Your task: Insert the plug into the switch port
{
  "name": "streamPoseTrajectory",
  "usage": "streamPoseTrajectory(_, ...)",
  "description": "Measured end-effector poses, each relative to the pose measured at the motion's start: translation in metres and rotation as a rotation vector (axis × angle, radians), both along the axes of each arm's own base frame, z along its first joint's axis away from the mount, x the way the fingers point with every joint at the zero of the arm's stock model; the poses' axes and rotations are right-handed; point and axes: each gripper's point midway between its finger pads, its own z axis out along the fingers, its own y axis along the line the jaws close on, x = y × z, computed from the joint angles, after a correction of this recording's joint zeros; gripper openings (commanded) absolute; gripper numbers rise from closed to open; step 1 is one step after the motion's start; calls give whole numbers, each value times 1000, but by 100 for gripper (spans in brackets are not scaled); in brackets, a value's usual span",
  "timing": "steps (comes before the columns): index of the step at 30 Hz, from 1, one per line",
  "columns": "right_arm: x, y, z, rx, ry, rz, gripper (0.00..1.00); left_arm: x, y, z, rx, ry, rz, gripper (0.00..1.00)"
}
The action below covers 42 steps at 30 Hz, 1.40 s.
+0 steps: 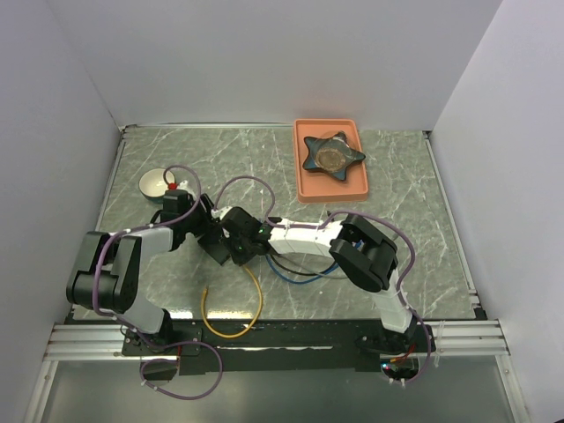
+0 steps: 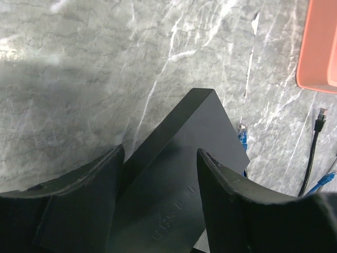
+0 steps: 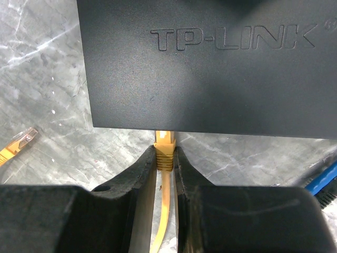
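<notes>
Top view: grey marbled counter (image 1: pixel 414 256), with left tool (image 1: pixel 211 236) and right tool (image 1: pixel 240 245) head to head left of centre. At the back, just right of centre, an orange plastic tray (image 1: pixel 304 185) holding a dark star-shaped object (image 1: pixel 332 155); far left, a small white bowl (image 1: pixel 157 182). Loop of yellow cable (image 1: pixel 204 308) near the front edge, thin blue cable (image 1: pixel 304 278) beneath the right arm.

Left wrist view: flat rectangular black box (image 2: pixel 200 132), one corner pointing away, between the left tool's fingers (image 2: pixel 89 184). Jaws parted astride it; impossible to tell whether pressing or merely alongside. Just right of the box, a blue plug (image 2: pixel 242 132); farther right, a black plug (image 2: pixel 321 116) on its lead.

Right wrist view: right tool clenched on the moulded yellow plug (image 3: pixel 164 150), nose meeting the black box's near edge below the TP-LINK lettering (image 3: pixel 231 37). Switch port itself hidden; depth of entry unreadable. Second yellow connector (image 3: pixel 18 142) loose on the counter at left.
</notes>
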Motion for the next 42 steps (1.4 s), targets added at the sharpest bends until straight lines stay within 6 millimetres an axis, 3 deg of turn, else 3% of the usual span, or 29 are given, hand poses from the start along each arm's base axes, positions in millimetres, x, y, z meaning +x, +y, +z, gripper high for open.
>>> streamPoseTrajectory(3, 0, 1, -1, 9, -2, 0, 3, 1, 1, 1, 8, 26, 2, 68)
streamPoseTrajectory(12, 6, 4, 0, 60, -11, -31, 32, 11, 1, 3, 33, 111, 3, 82)
streamPoseTrajectory(15, 13, 5, 3, 82, -30, -54, 47, 10, 3, 3, 41, 137, 9, 86)
streamPoseTrajectory(21, 17, -17, 16, 88, -66, -100, 92, 7, 22, 7, 112, 173, 75, 96)
streamPoseTrajectory(23, 16, -22, 27, 99, -82, -106, 99, 1, 31, 15, 144, 177, 107, 98)
streamPoseTrajectory(26, 13, -32, 52, 126, -112, -110, 99, 3, 40, 55, 159, 98, 147, 99)
streamPoseTrajectory(32, 17, -42, 126, 236, -219, -138, 99, 21, 33, 205, 47, -279, 173, 96)
streamPoseTrajectory(35, 19, -55, 153, 255, -272, -169, 99, 20, 23, 263, -43, -410, 166, 96)
streamPoseTrajectory(37, 20, -63, 160, 255, -298, -184, 99, 17, 12, 280, -104, -451, 146, 96)
streamPoseTrajectory(39, 19, -75, 155, 227, -310, -199, 99, 14, -6, 281, -161, -464, 109, 96)
streamPoseTrajectory(42, 17, -94, 131, 157, -300, -219, 95, 1, -36, 250, -202, -409, 30, 96)
